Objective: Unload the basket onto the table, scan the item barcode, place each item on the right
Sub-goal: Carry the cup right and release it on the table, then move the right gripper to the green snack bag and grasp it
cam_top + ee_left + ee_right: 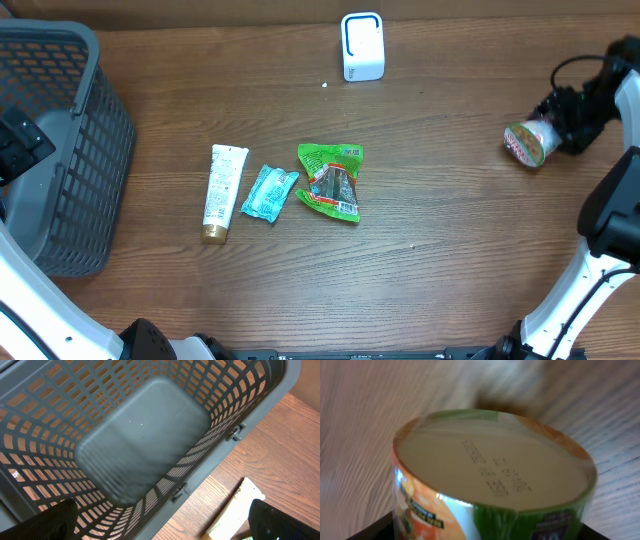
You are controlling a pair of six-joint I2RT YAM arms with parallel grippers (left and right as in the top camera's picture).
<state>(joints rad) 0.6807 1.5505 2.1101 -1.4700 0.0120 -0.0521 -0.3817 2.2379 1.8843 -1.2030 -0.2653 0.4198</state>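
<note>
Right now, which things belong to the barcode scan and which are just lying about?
In the job: cup in right pincer, white scanner.
Lying about: tube, blue packet, green packet, grey basket.

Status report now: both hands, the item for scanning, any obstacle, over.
Left hand open over grey plastic mesh basket. Right hand grips round green-orange cup, apart from white box scanner. Nothing between them.

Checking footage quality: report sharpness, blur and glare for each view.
Overhead: sharp, evenly lit. Left wrist: slightly soft, pale sheen on the basket floor. Right wrist: cup base in focus, glare streak on its side, table behind smeared.
</note>
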